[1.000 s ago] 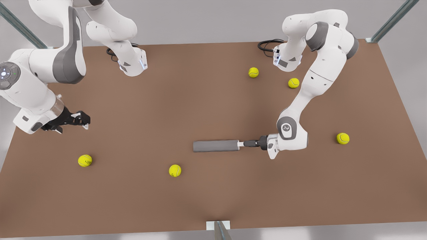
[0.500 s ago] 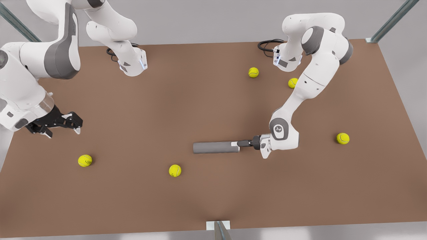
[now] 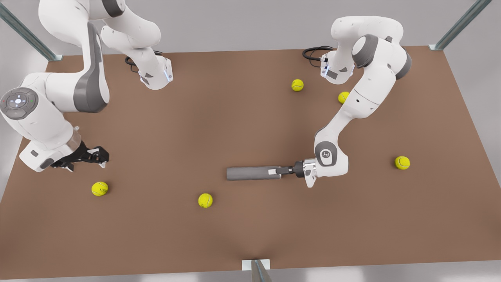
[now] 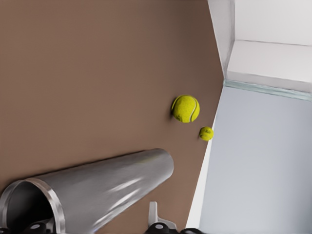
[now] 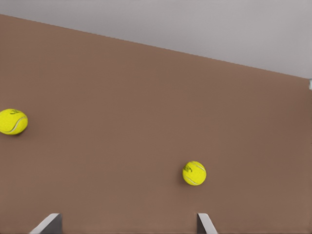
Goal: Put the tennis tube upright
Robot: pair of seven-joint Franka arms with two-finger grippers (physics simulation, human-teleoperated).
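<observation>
The grey tennis tube (image 3: 252,172) lies flat on the brown table (image 3: 235,117), a little to the front view's right of the middle. My left gripper (image 3: 278,171) reaches in level from the front view's right, its fingers open astride the tube's end. The left wrist view has the tube (image 4: 112,185) close up with its hollow dark end toward the camera, and one fingertip (image 4: 153,214) just beside its wall. My right gripper (image 3: 102,156) hovers open at the front view's far left, nothing between its fingers (image 5: 204,222).
Several yellow-green tennis balls lie scattered: one (image 3: 100,188) just below the right gripper, one (image 3: 205,200) front of centre, two (image 3: 297,85) (image 3: 344,97) near the left arm's base, one (image 3: 402,162) behind its wrist. The table edge (image 4: 204,170) lies past the tube's far end.
My left gripper slid along toward the tube until its fingers overlapped the tube's end; the tube stayed put. The right arm swung out, then back and lower, nearer the ball.
</observation>
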